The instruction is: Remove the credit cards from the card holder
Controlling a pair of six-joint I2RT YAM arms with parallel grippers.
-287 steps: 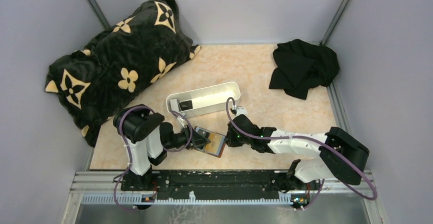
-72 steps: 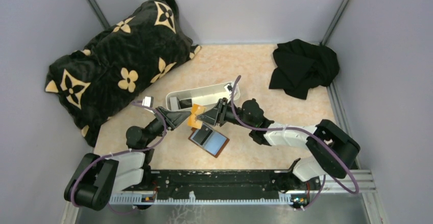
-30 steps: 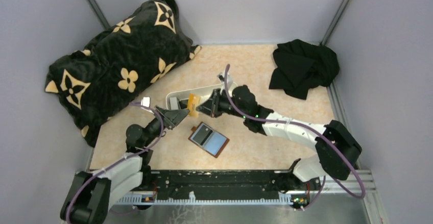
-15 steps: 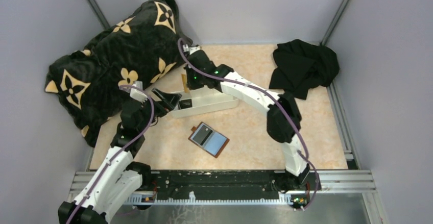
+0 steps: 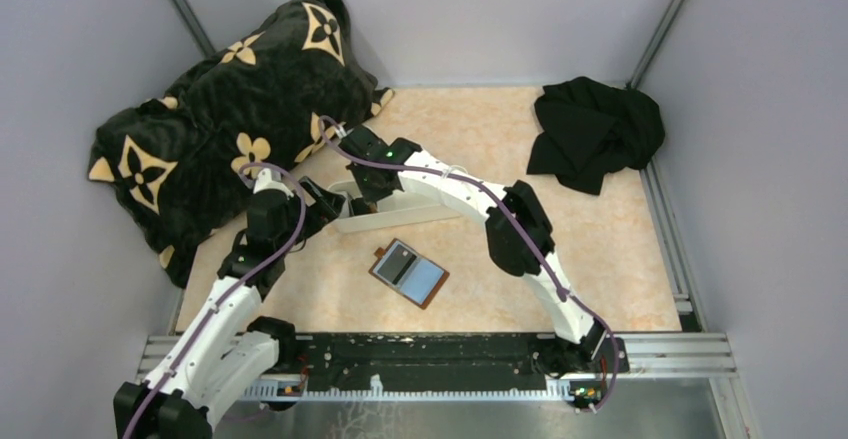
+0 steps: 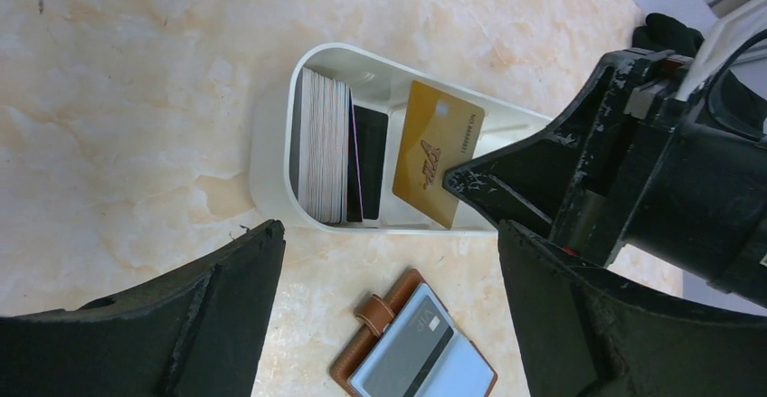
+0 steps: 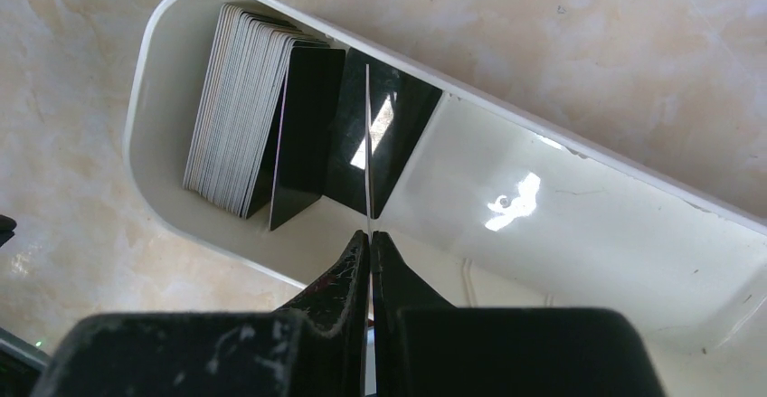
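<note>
The card holder (image 5: 408, 273) lies open on the table, brown leather outside, blue-grey inside. A grey credit card (image 6: 418, 361) marked VIP sits in its pocket. My right gripper (image 7: 369, 234) is shut on a gold credit card (image 6: 437, 153), which it holds upright over the left end of the white tray (image 5: 400, 211). The right wrist view shows that card edge-on (image 7: 368, 135). My left gripper (image 6: 389, 297) hangs open above the table at the tray's left end, with nothing between its fingers. From above, the left gripper (image 5: 328, 199) sits just left of the right gripper (image 5: 362, 183).
The tray (image 6: 271, 157) holds a stack of pale cards (image 7: 231, 135) and two black cards (image 7: 303, 135), one leaning against it and one lying flat. A black and gold pillow (image 5: 230, 119) fills the back left. A black cloth (image 5: 595, 134) lies at the back right.
My right arm has carried the gold card from above the card holder over to the tray's left end. My left gripper has opened wider and drawn back to the left.
</note>
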